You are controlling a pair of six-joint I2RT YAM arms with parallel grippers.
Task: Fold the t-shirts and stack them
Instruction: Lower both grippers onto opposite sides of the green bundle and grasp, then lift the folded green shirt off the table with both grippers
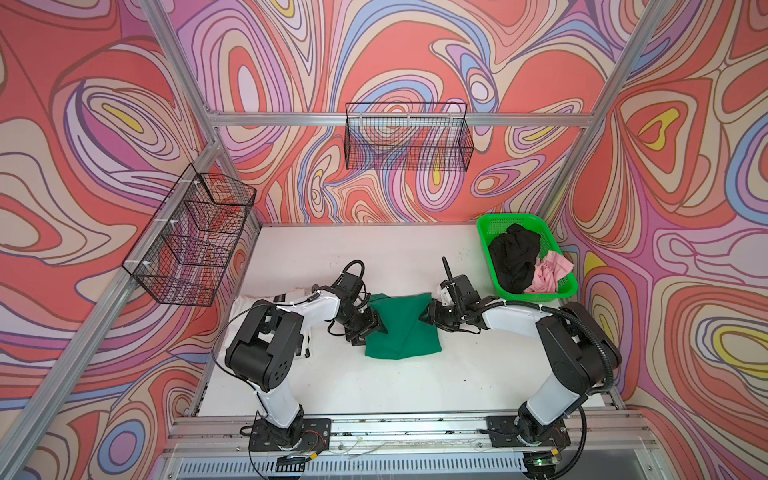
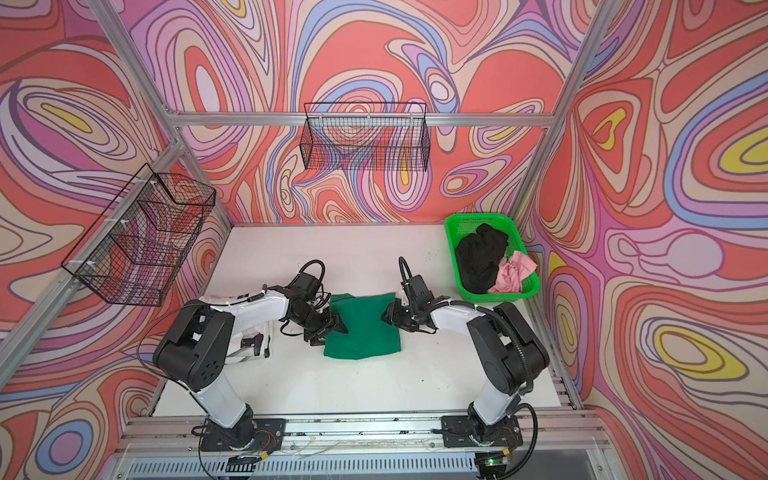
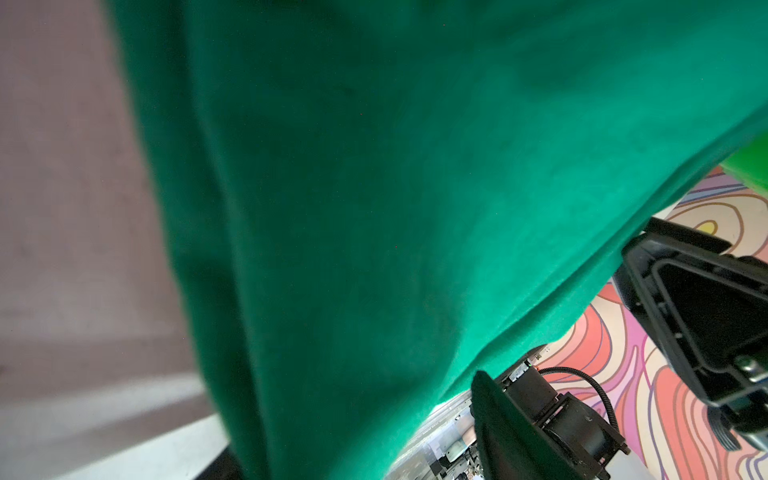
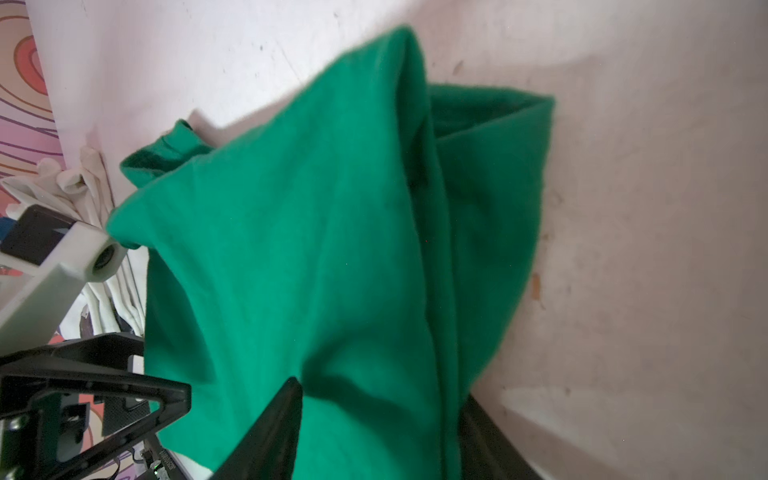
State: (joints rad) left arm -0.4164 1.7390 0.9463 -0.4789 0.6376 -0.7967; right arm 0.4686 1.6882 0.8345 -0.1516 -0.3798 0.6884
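Observation:
The dark green t-shirt [image 1: 401, 328] [image 2: 361, 328] lies folded into a rough square in the middle of the white table. My left gripper [image 1: 380, 326] [image 2: 338, 326] is at its left edge and my right gripper [image 1: 426, 313] [image 2: 386, 316] at its right edge. In the left wrist view green cloth [image 3: 374, 208] fills most of the space between the left gripper's [image 3: 353, 419] parted fingers. The right wrist view shows cloth [image 4: 311, 249] between the right gripper's [image 4: 380, 390] fingers, which stand apart. A white t-shirt with black marks [image 1: 249, 303] [image 2: 220, 301] lies under my left arm.
A bright green plastic basket [image 1: 536, 297] [image 2: 498, 296] at the back right holds a black t-shirt [image 1: 513, 257] [image 2: 480, 257] and a pale pink one [image 1: 548, 270] [image 2: 515, 272]. Black wire baskets hang on the back wall [image 1: 409, 137] and on the left wall [image 1: 195, 237].

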